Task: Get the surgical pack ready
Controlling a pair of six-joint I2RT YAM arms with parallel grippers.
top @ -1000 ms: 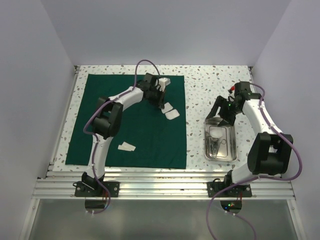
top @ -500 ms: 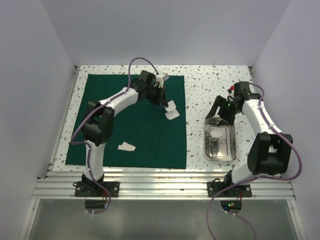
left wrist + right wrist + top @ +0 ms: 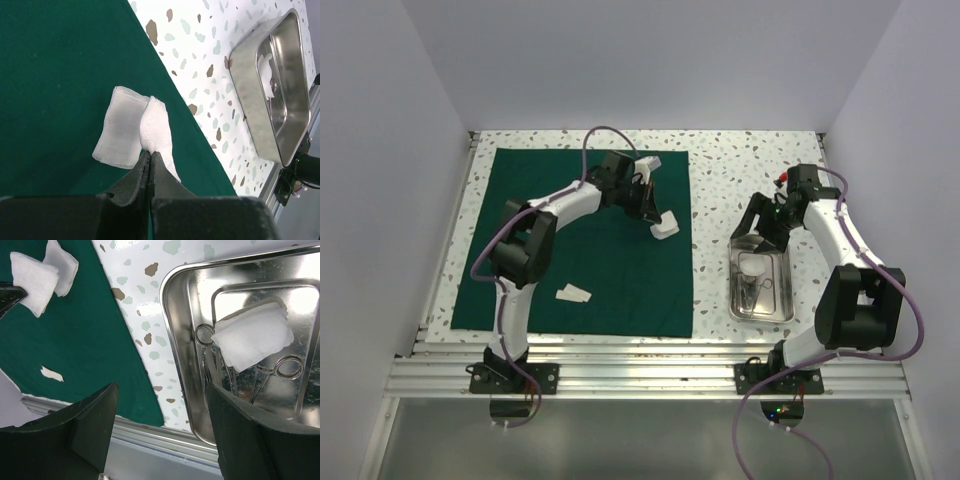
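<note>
- One gauze square (image 3: 157, 131), at the green cloth's (image 3: 60, 75) edge nearest the steel tray (image 3: 245, 82), had shifted with the left fingers (image 3: 131, 182) clenched on it, likely to be stacked on the other square beside it.
- The right fingers (image 3: 92, 425) stayed spread above the tray.

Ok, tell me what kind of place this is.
Probably a robot test cell: plain white walls, a speckled table, two bolted arms handling gauze beside a steel tray.
</note>
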